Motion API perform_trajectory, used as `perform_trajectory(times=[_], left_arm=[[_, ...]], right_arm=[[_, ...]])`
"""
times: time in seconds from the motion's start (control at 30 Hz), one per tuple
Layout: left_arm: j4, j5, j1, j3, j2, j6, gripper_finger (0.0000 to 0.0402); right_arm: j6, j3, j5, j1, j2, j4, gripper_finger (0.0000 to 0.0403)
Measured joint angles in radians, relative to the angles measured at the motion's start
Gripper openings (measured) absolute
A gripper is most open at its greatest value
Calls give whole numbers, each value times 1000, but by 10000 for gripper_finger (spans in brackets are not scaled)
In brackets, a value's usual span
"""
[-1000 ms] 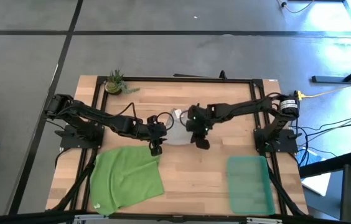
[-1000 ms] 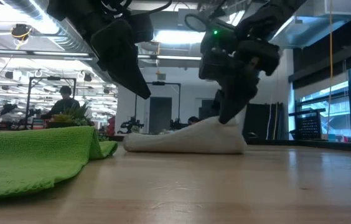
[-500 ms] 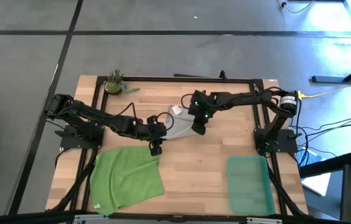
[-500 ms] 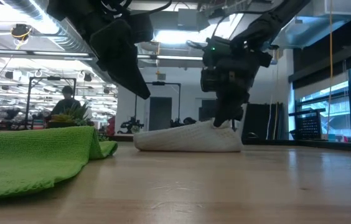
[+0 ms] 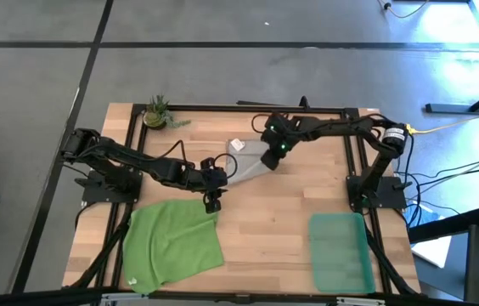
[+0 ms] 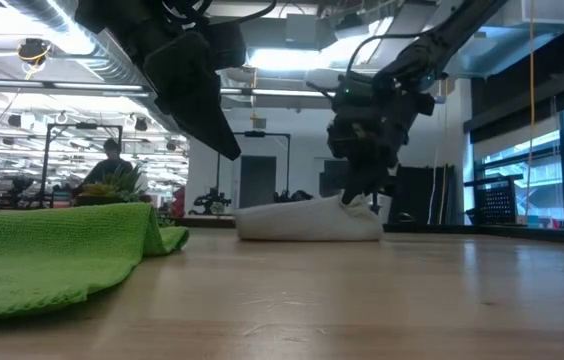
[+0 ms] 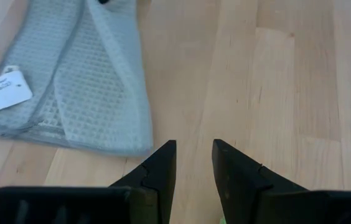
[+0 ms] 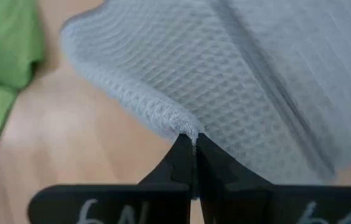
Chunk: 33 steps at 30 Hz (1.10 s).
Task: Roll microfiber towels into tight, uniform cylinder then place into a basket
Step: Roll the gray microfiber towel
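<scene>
R gripper (image 8: 194,144) is pinched shut on just the grey towel (image 5: 246,167) hem near the bench's back edge, so it could slip out; L gripper (image 7: 194,163) is open, empty.

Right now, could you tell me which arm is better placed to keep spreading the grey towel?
Probably the right: the right gripper is already shut on the grey towel's edge, while the left gripper hovers open beside it.

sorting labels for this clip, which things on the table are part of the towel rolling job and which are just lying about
Part of the job:
- grey microfiber towel, its edge pinched by the right end effector
- green microfiber towel, flat
- teal basket
- left end effector, slightly open over the green towel's corner

Lying about:
- small potted plant at a far corner
</scene>
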Motion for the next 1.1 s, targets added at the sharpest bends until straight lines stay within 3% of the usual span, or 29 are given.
perform_trajectory(times=[0.13,0.3,0.6,0.77,0.97,1.1], left_arm=[[0,0,0,0,0,0,99],[0,0,0,0,0,-1,99],[0,0,0,0,0,-3,99],[0,0,0,0,0,-3,99],[-4,0,-1,1,0,-3,99],[-4,0,-6,1,0,-3,99]], right_arm=[[4,0,6,-23,0,0,6],[-24,0,-120,-18,0,-12,6],[-22,0,-139,159,-2,-96,6],[25,1,-34,211,-23,-44,6],[112,2,91,156,-23,-25,7],[154,2,112,119,-23,-25,9]])
